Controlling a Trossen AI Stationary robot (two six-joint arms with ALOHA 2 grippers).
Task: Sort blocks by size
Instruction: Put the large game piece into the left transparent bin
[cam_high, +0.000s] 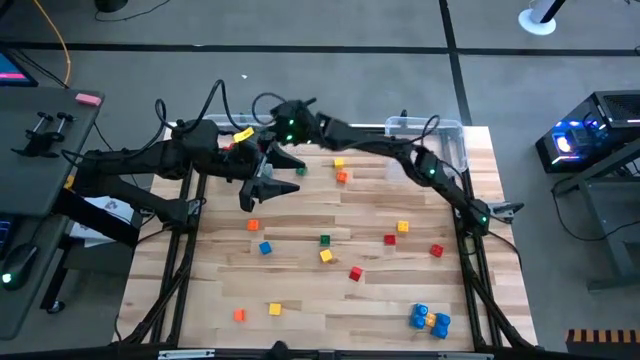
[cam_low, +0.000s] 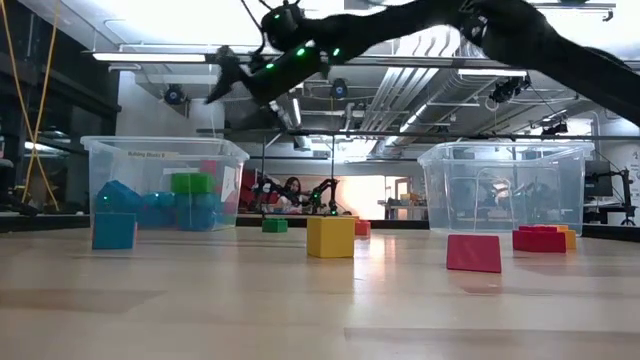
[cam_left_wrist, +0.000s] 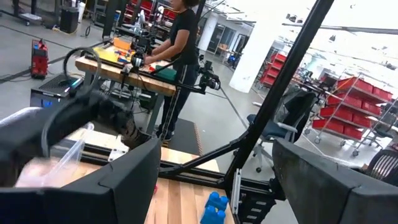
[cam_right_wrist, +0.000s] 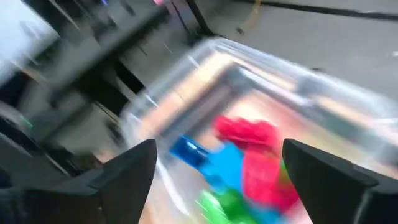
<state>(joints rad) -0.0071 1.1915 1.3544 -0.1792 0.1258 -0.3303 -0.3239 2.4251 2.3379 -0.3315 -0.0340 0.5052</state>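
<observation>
Several small blocks lie scattered on the wooden table (cam_high: 300, 290), among them a yellow one (cam_high: 326, 256), a red one (cam_high: 356, 273) and a blue cluster (cam_high: 430, 320) at the near right. My right gripper (cam_right_wrist: 214, 180) is open with nothing between its fingers. It hangs over the clear bin at the far left (cam_low: 165, 185), which holds red (cam_right_wrist: 245, 134), blue and green blocks. My left gripper (cam_left_wrist: 211, 180) is open and free, raised above the table's left part (cam_high: 262, 190).
A second clear bin (cam_low: 505, 190) stands at the far right (cam_high: 430, 130). In the low view a blue cube (cam_low: 113, 230), a yellow block (cam_low: 330, 237) and a red block (cam_low: 473, 253) stand on the table. A person works at a bench beyond the table (cam_left_wrist: 180, 37).
</observation>
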